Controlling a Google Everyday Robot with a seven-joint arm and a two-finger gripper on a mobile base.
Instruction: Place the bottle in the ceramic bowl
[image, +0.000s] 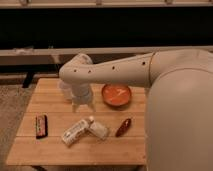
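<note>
The bottle (75, 133) is slim and white with a pale label. It lies on its side, slanting, at the front middle of the wooden table (50, 150). The ceramic bowl (116, 95) is round and orange-red and stands at the back right of the table with nothing in it. My gripper (83, 105) hangs down from the white arm (115, 70). It hovers above the table just behind the bottle and to the left of the bowl. It holds nothing that I can see.
A short plain white block (99, 130) lies against the bottle's right end. A dark red pepper-shaped thing (123, 127) lies to its right. A dark flat rectangular object (41, 126) lies near the table's left edge. My arm's bulky white body (180, 115) covers the table's right side.
</note>
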